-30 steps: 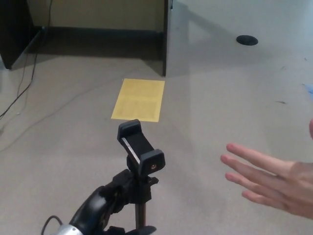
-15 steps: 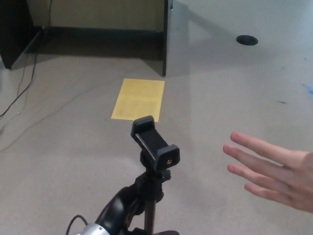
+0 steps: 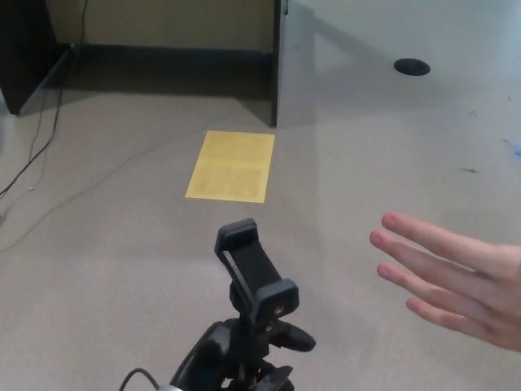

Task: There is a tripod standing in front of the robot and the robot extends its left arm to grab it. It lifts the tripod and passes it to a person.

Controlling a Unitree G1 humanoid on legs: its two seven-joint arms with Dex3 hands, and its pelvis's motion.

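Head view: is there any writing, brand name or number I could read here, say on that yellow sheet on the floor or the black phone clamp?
None can be read.
Yellow rectangular sheet on the grey floor: faint darker patches, too blurred to read.
Black phone clamp on top of the tripod: no lettering visible.
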